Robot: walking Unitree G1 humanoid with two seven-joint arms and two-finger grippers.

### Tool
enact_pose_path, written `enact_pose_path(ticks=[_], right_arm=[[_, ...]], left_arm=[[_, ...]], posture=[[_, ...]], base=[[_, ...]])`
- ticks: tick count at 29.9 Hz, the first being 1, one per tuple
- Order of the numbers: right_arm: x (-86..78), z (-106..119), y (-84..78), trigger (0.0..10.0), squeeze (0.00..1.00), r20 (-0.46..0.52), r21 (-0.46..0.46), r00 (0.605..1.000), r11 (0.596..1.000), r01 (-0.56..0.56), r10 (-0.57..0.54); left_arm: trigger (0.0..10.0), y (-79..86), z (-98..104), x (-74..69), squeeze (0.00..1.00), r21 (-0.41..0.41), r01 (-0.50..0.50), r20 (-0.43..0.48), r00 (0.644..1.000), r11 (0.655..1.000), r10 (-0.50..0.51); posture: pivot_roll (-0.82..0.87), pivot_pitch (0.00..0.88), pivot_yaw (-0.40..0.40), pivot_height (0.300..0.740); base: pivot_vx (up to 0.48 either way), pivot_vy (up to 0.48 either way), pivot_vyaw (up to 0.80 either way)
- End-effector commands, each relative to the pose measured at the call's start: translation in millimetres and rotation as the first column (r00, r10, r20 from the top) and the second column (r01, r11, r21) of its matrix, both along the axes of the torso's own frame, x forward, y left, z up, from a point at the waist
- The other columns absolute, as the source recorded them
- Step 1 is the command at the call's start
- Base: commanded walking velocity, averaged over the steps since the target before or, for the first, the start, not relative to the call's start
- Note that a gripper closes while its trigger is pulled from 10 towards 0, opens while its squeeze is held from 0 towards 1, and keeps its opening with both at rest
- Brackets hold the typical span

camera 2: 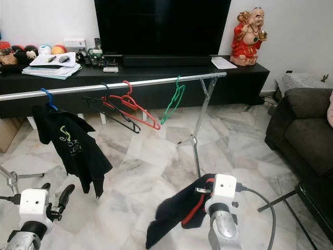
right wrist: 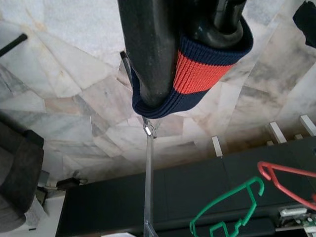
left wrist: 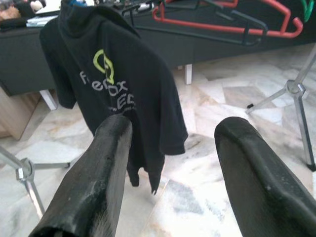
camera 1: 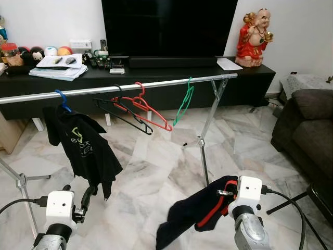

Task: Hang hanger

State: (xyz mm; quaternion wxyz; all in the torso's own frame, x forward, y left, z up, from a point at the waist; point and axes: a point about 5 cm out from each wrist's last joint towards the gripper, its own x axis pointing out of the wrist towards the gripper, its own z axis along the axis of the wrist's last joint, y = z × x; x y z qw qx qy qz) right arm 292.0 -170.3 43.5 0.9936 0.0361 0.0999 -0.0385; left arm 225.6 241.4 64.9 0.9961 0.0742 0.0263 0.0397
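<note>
One silver rail [camera 1: 130, 87] carries four hangers: one blue hanger [camera 1: 62, 100] bearing a black T-shirt [camera 1: 83, 148], one black hanger [camera 1: 122, 112], one red hanger [camera 1: 145, 109] and one green hanger [camera 1: 183, 102]. The T-shirt print is only partly legible. The right tool [right wrist: 190, 29] is clamped on a dark navy garment [camera 1: 195, 211] with a red band, held low over the marble floor [camera 1: 156, 156]. The left tool [left wrist: 173, 148] stands apart, empty, near the T-shirt.
</note>
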Motion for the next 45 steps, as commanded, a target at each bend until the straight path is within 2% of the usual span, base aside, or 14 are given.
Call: enact_pose_path(ticks=[1, 5, 9, 17, 26, 45], right_arm=[[3.8, 7, -4.3, 10.0, 0.00, 0.039, 0.000, 0.999, 1.000, 0.015, -0.015], [4.4, 5, -3.7, 10.0, 0.00, 0.032, 0.008, 0.999, 1.000, 0.004, -0.004], [4.5, 0, -7.1, 10.0, 0.00, 0.012, 0.007, 1.000, 1.000, 0.022, -0.022], [9.0, 0, -8.5, 10.0, 0.00, 0.007, 0.006, 0.999, 0.999, 0.040, -0.040], [15.3, 4, -8.9, 10.0, 0.00, 0.026, 0.008, 0.999, 0.999, 0.044, -0.044], [12.5, -2, -10.2, 10.0, 0.00, 0.011, 0.002, 0.999, 0.999, 0.047, -0.047]], left_arm=[[10.0, -2.9, 3, 2.6, 0.00, -0.026, 0.004, 0.007, 1.000, 1.000, -0.003], [10.0, -7.1, 7, 13.7, 0.00, -0.033, 0.025, 0.027, 0.999, 0.999, -0.024], [10.0, -7.5, 9, 18.8, 0.00, -0.028, 0.025, 0.034, 0.999, 0.999, -0.024], [10.0, -5.1, 15, 22.1, 0.00, -0.029, 0.011, 0.051, 0.999, 1.000, -0.009], [10.0, -9.6, 18, 26.8, 0.00, -0.038, 0.014, 0.065, 0.998, 0.999, -0.011], [10.0, -10.4, 19, 31.4, 0.00, -0.042, 0.017, 0.065, 0.998, 0.999, -0.015]], posture=[[0.14, 0.000, -0.025, 0.740], [0.13, 0.000, -0.020, 0.740], [0.15, 0.000, -0.026, 0.740], [0.14, 0.000, -0.031, 0.740], [0.14, 0.000, -0.038, 0.740], [0.13, 0.000, -0.031, 0.740]], base=[[0.000, 0.000, 0.00], [0.064, 0.000, 0.00], [0.263, 0.000, 0.00], [0.286, 0.000, 0.00], [0.291, 0.000, 0.00], [0.298, 0.000, 0.00]])
